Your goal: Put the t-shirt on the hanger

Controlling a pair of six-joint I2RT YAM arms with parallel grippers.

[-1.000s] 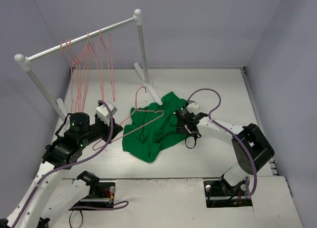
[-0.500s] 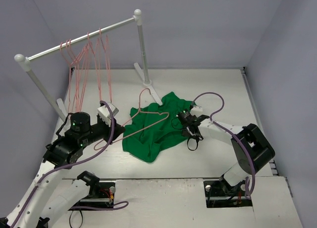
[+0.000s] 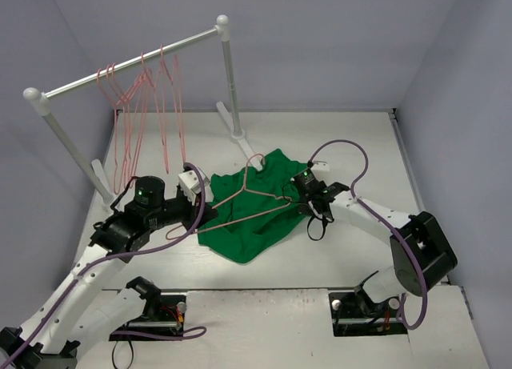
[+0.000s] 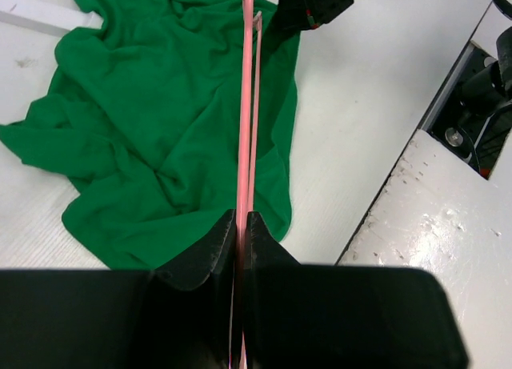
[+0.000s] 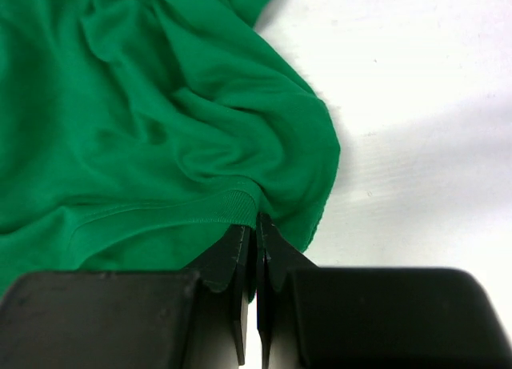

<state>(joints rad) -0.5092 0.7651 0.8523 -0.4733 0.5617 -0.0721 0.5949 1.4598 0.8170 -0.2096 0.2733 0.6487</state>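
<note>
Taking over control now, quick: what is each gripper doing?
Left gripper: closed, holding the hanger.
Right gripper: closed, pinching the t-shirt at a ribbed edge.

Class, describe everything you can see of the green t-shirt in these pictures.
The plain bright green fabric t-shirt lies crumpled in soft folds on the white table, not spread flat. The right gripper is shut on a ribbed edge of it. A thin pink wire hanger, held by the left gripper, extends across above it; whether they touch is unclear.
</note>
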